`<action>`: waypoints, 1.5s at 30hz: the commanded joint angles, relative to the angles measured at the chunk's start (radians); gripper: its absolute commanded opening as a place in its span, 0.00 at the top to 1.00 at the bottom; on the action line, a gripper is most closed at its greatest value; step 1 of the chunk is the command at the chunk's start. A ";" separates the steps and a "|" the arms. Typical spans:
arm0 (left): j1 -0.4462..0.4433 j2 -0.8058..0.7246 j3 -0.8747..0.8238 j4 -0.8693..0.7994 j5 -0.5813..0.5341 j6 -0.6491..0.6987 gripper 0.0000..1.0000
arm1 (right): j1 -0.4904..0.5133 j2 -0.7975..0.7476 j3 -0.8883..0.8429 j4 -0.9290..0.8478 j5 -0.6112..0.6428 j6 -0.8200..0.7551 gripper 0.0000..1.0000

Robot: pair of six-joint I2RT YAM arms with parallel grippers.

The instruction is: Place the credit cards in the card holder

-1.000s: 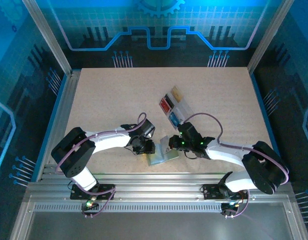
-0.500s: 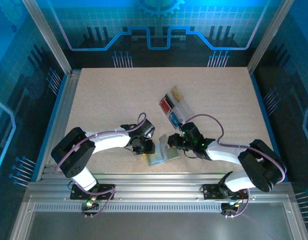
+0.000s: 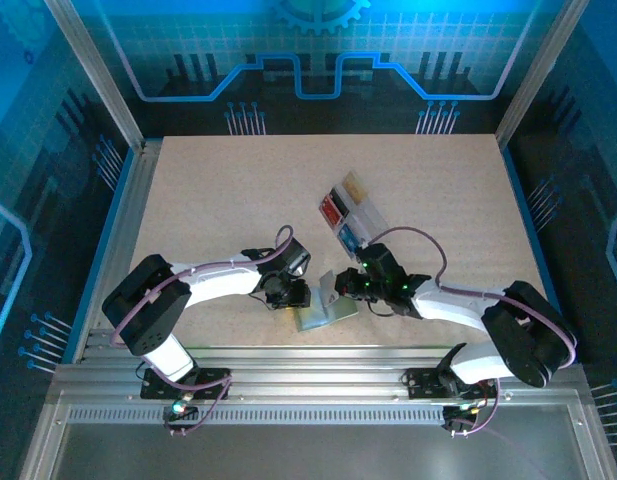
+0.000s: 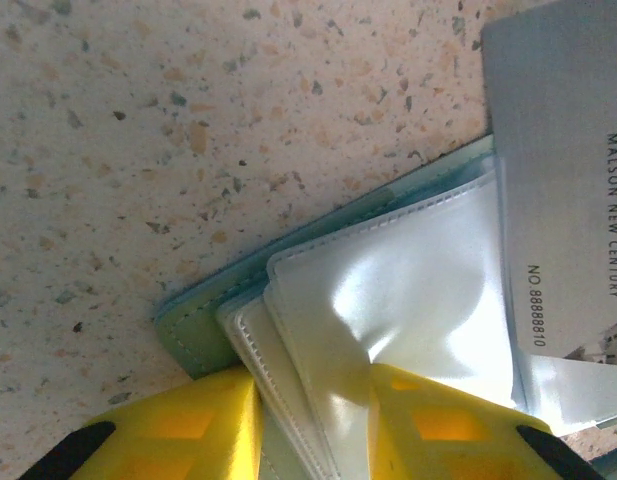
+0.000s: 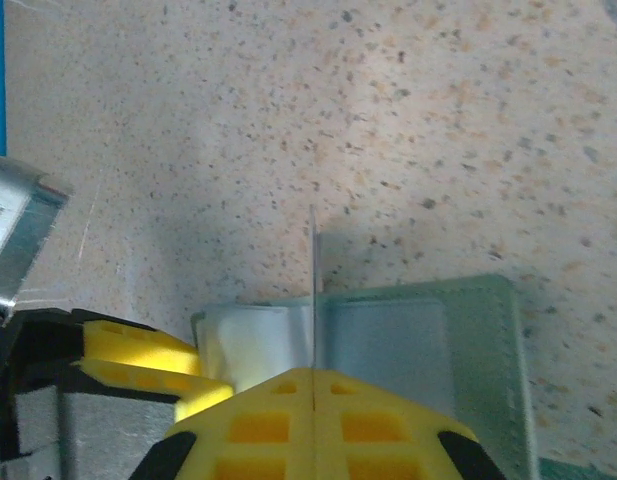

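Card holder: the sage-green card holder [image 3: 323, 315] lies open on the table [image 3: 238, 200], near its front edge, between the two grippers. The left wrist view shows the green outer edge [image 4: 193, 335] with pale, glossy inner pockets [image 4: 388, 290] fanned above it.
Card in hand: a pale grey card [image 3: 327, 285] is at the holder's far side. In the left wrist view [image 4: 558, 170] it carries printed lettering and overlaps the pale pocket's right edge. In the right wrist view it is seen edge-on [image 5: 313, 265], upright, where the pale lining meets the green panel [image 5: 428, 340]. Whether it has entered a slot cannot be told.
Right gripper: the right gripper [image 3: 340, 290] is clenched on that card, its yellow fingers [image 5: 313, 385] pressed together on the card's near end.
Left gripper: the left gripper [image 3: 296, 295] is part open around the holder's pale inner flaps, its yellow fingers [image 4: 308, 385] apart, at the holder's left edge.
Other cards: tan, black, red and blue cards [image 3: 332, 209] sit in a clear tray [image 3: 371, 217] just beyond the right gripper.
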 commanded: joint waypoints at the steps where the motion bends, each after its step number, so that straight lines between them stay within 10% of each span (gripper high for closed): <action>1: -0.019 0.117 -0.057 0.080 -0.005 0.005 0.71 | 0.036 0.054 0.031 -0.085 -0.067 -0.038 1.00; 45: -0.018 0.121 -0.075 0.097 0.000 -0.006 0.71 | -0.009 0.152 0.229 -0.324 -0.071 -0.216 0.74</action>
